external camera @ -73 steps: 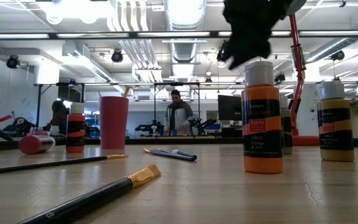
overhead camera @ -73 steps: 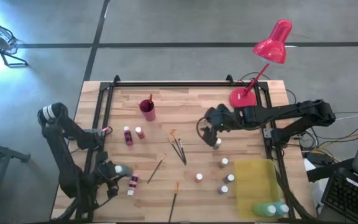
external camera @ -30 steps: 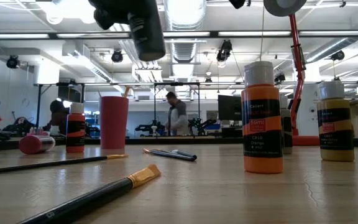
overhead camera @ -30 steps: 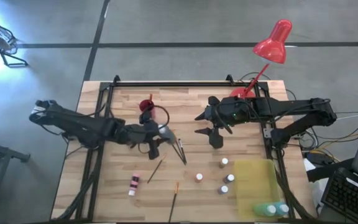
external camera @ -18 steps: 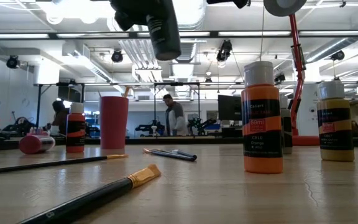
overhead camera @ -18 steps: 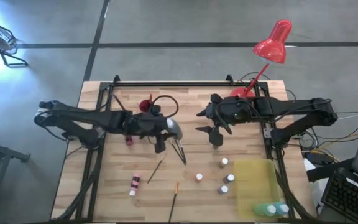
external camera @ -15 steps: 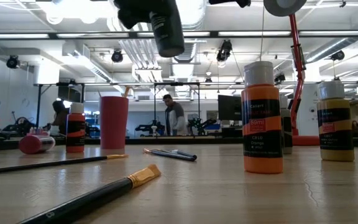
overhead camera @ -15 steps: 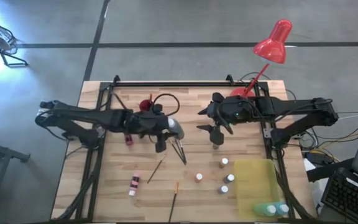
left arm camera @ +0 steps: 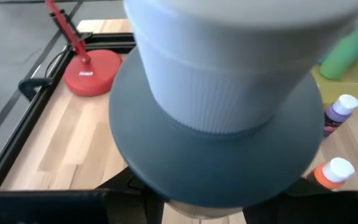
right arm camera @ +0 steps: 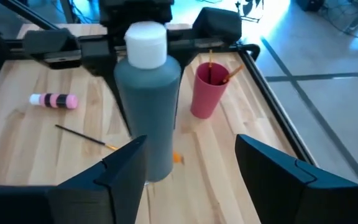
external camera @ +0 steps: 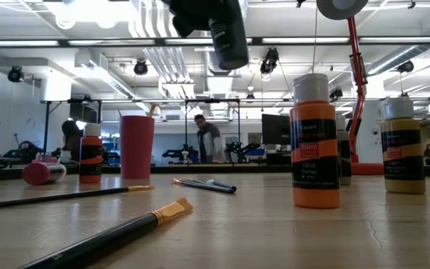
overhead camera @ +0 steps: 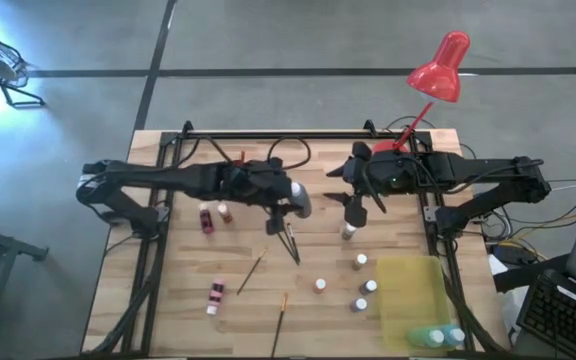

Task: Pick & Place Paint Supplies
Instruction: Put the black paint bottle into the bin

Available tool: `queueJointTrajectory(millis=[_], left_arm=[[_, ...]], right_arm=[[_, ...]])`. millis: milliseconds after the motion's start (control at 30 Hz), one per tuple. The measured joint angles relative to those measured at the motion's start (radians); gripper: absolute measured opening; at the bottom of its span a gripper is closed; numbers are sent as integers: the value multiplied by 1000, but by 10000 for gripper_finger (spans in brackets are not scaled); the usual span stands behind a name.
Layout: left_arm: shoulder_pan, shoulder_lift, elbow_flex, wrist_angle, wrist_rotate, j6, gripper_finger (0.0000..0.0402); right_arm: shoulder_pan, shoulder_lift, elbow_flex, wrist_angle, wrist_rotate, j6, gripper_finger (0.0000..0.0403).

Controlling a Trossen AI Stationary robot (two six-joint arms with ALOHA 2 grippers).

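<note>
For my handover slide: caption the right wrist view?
Left gripper presents a grey white-capped bottle toward open right gripper.

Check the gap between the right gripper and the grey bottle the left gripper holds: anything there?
Nothing: the high view shows only bare table between the open right gripper and the grey bottle in the left gripper.

Both dark arms are stretching toward mid-table.
The left gripper (overhead camera: 286, 212) is clamping a grey white-capped bottle (right arm camera: 146, 99); the right gripper (overhead camera: 356, 208) is facing it, fingers (right arm camera: 120, 171) spread wide.
</note>
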Motion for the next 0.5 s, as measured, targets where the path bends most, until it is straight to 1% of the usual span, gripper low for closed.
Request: queueJointTrajectory(millis=[233, 500], left_arm=[[13, 76, 99, -63, 14, 38, 156], [13, 93, 137, -81, 62, 50, 156]], right_arm=[[-3, 0, 0, -26, 5, 12, 257], [-3, 0, 0, -5, 6, 22, 268]])
